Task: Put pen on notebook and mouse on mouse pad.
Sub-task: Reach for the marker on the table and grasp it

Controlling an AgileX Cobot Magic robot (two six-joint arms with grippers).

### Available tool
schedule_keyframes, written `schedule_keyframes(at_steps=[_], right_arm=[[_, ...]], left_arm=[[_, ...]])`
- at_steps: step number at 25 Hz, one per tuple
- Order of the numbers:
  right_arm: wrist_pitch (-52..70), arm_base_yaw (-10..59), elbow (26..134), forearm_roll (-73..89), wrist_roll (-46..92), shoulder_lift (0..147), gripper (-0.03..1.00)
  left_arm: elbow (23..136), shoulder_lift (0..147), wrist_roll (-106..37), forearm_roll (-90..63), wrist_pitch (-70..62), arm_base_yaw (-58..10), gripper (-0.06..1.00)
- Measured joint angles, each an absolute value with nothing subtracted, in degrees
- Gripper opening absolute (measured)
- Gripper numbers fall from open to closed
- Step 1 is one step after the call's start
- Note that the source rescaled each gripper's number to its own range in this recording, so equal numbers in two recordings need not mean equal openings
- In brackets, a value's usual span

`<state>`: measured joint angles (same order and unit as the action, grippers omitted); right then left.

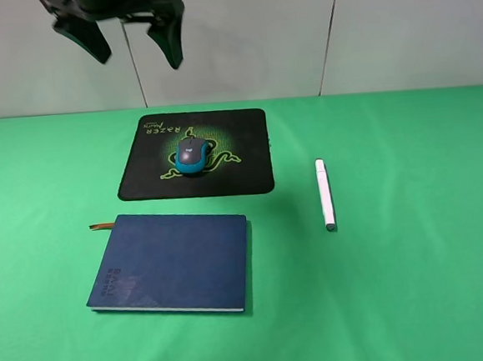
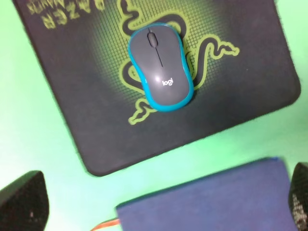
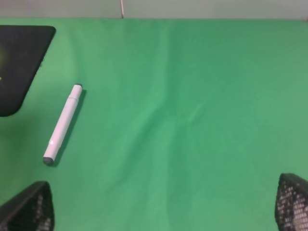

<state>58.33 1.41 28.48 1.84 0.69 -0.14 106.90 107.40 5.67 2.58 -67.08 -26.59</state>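
Observation:
The teal-sided mouse (image 1: 192,153) (image 2: 161,67) rests on the snake logo in the middle of the black mouse pad (image 1: 238,139) (image 2: 96,120). High above the pad's far left, my left gripper (image 1: 138,61) (image 2: 161,202) hangs open and holds nothing. In front of the pad the navy notebook (image 1: 171,263) (image 2: 211,207) lies flat and closed. The white pen (image 1: 325,194) (image 3: 62,124) lies on the green cloth to the right of the pad, apart from the notebook. My right gripper (image 3: 159,211) is open above the cloth, right of the pen; the exterior view does not show it.
A green cloth (image 1: 417,284) covers the whole table, with a pale wall behind it. The notebook's brown ribbon (image 1: 100,226) sticks out at its far left corner. A corner of the mouse pad (image 3: 19,62) shows in the right wrist view.

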Motion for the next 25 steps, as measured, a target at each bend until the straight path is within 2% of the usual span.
schedule_keyframes(at_steps=[6, 18, 25], right_arm=[[58.3, 1.4, 28.5, 1.8, 0.7, -0.1, 1.0], [58.3, 1.4, 28.5, 1.8, 0.7, -0.1, 1.0], [58.3, 1.4, 28.5, 1.8, 0.7, -0.1, 1.0]], left_arm=[[98.0, 95.8, 4.0, 3.0, -67.1, -26.6, 1.0], [67.5, 63.6, 4.0, 0.8, -67.1, -26.6, 1.0], [53.4, 43.6, 4.0, 0.0, -67.2, -26.6, 1.0]])
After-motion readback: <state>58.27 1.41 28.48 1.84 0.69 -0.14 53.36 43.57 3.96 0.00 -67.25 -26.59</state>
